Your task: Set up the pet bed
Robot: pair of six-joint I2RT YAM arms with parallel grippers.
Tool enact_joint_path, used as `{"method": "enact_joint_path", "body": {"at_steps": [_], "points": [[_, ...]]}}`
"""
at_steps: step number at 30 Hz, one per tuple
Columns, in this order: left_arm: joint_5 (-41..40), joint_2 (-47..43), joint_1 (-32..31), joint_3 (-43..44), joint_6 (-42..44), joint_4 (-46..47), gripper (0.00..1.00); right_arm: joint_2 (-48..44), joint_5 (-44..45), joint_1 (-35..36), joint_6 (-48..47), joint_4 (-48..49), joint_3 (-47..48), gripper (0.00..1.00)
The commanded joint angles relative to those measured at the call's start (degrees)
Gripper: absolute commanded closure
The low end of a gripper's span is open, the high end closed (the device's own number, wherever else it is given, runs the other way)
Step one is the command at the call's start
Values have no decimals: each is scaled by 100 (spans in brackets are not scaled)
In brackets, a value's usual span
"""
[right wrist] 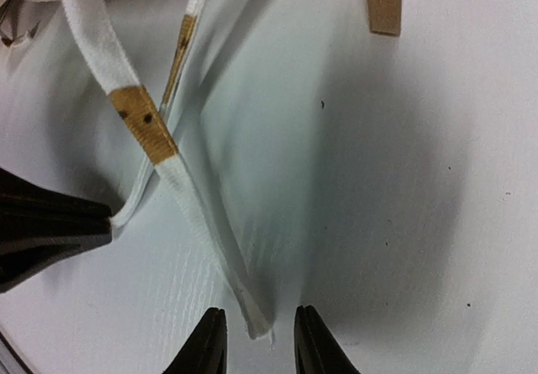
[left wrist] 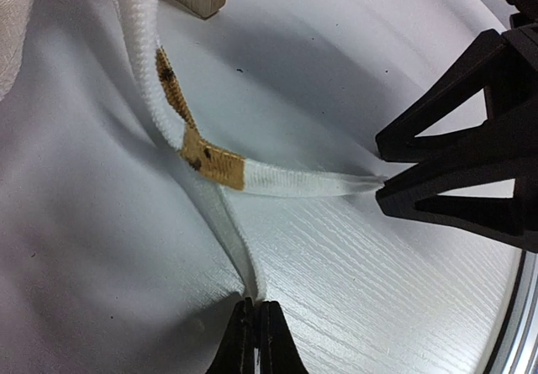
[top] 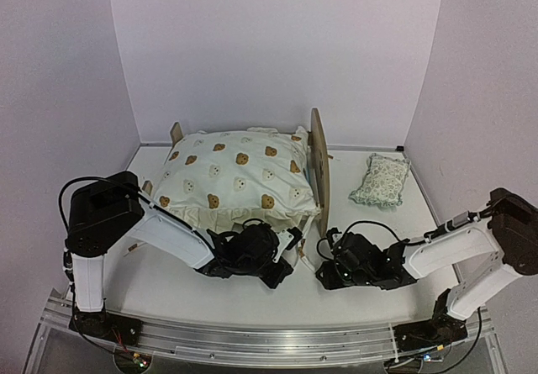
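Jaws on the left gripper (left wrist: 255, 323) are pressed together, pinching the tip of the first strap (left wrist: 239, 260). That strap is white and runs straight away from them toward the quilt (top: 227, 172).

Jaws on the right gripper (right wrist: 259, 313) are spread a little. The loose end of the second strap (right wrist: 202, 214) lies between them, and we see a gap on each side of it, so they are not clamped on it. This strap is white with a brown patch. It crosses the first strap on the worktop (top: 168, 286), ahead of both sets of jaws.

In the left wrist view the right jaws sit off to the right of the left jaws, near but apart, and the second strap's end reaches just to their tips.

The pet bed (top: 318, 164) stands on the worktop just beyond both sets of jaws. Its tall headboard is upright at the end nearer the right jaws. The low footboard (top: 176, 130) is beyond and well left of the left jaws. The quilt covers the whole top, so we cannot see the mattress.

One wooden leg (right wrist: 384, 0) of the bed shows ahead of the right jaws and a bit to the right, touching neither strap. A small patterned pillow (top: 380, 181) lies flat on the worktop beyond the right jaws, past the headboard and apart from the bed.
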Motion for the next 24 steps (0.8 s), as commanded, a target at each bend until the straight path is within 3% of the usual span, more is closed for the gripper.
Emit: {"method": "enact_joint_path", "body": {"at_steps": [1,6,10,24], "points": [[128,-361,-18,-82,-52,-59,100,381,100,32,-58,218,181,77],[192,-562,-17,-31,-29,-139,100,543,180,32,-48,341,145,92],[263,-658,-21,114,20,-291,100,437,387,29,-118,345,78,97],[178,-527,-20,776,252,-683,100,-60,981,26,-478,200,15,99]]}}
